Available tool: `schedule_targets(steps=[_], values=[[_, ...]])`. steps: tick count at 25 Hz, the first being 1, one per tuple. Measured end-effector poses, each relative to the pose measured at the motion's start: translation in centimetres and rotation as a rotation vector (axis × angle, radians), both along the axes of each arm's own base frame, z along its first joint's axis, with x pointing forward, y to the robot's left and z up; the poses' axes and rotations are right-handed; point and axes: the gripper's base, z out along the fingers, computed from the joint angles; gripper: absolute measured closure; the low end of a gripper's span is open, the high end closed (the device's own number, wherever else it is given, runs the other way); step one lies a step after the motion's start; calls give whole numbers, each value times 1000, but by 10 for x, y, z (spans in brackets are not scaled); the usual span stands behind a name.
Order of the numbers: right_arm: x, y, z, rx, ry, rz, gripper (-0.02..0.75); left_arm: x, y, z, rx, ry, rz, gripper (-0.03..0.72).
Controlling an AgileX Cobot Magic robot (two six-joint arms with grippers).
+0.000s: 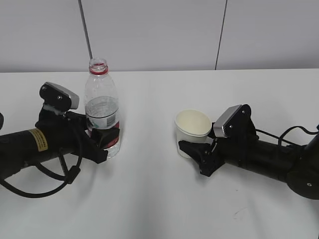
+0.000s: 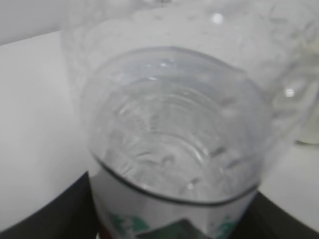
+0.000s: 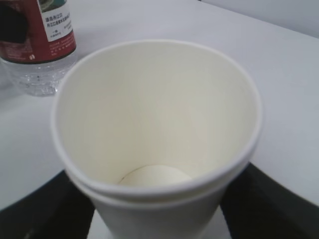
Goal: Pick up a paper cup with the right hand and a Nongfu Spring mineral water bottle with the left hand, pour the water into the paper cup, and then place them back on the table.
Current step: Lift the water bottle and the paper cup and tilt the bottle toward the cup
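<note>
A bare robot test room or lab bench, not a home or shop; a large plain white table (image 1: 159,199) fills the foreground, marked only by a small dark scuff (image 1: 242,215) near the front; behind it stands a flat grey-white panelled wall (image 1: 159,35) split by thin dark seams; two black robot arms lie on the tabletop, the left arm (image 1: 30,147) bearing a yellow sticker (image 1: 38,139), the right arm (image 1: 269,159) trailing a loose black cable (image 1: 294,130).

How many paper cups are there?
1. The paper cup stands on the table, right of the bottle, between the fingers of the right claw. It looks double-rimmed, perhaps two stacked.
</note>
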Motion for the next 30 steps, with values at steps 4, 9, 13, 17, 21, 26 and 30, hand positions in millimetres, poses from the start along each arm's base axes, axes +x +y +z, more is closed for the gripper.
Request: schedule_targets(steps=[4, 9, 13, 17, 21, 26, 30], values=[[-2, 2, -1, -10, 2, 31, 209, -1, 3, 11, 85, 6, -1, 276], [-3, 3, 0, -5, 10, 50, 209, 11, 4, 29, 242, -2, -32, 276], [-2, 3, 7, -1, -6, 49, 209, 25, 4, 44, 313, -27, -19, 276], [0, 3, 10, -6, -14, 49, 209, 35, 2, 54, 356, -70, -42, 276], [7, 4, 13, 10, -11, 41, 209, 47, 0, 65, 400, -104, -39, 276], [13, 8, 18, 26, -14, 76, 209, 58, 0, 77, 466, -143, -49, 279], [21, 10, 24, 64, -8, 80, 209, 62, -6, 84, 531, -182, -82, 281]])
